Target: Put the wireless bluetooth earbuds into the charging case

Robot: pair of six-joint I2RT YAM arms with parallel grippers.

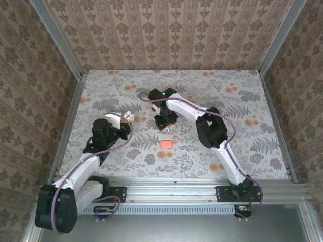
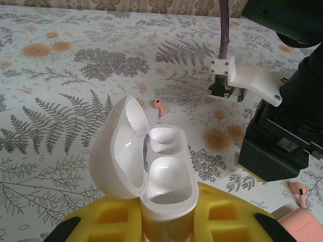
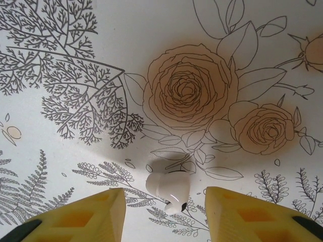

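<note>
Right gripper (image 3: 164, 204) is hovering low over the surface (image 3: 60, 151) near its middle. Its yellow fingers (image 3: 91, 217) are standing to either side of a white earbud (image 3: 169, 186), with a gap showing on both sides — released, grasping nothing yet.

Left gripper (image 2: 169, 224) is sitting left of the middle, clenched on the white charging case (image 2: 169, 176). It is holding the case upright with the lid (image 2: 118, 146) flipped back, and both sockets are lying empty.

One coral-pink earbud (image 2: 159, 107) is lying loose on the surface beyond that case. A second coral-pink earbud (image 2: 299, 190) is resting just beside the coral-pink case (image 2: 303, 227), which is sitting between the middle and the near edge.

By my reading the task is barely getting under way — no bud is sitting in the open white case. What is remaining is the pinch on the white earbud, carrying it across to the open case and seating it, then the same for the others. The coral pair are presumably going into the coral-pink case, though I cannot tell whether that one is open.
</note>
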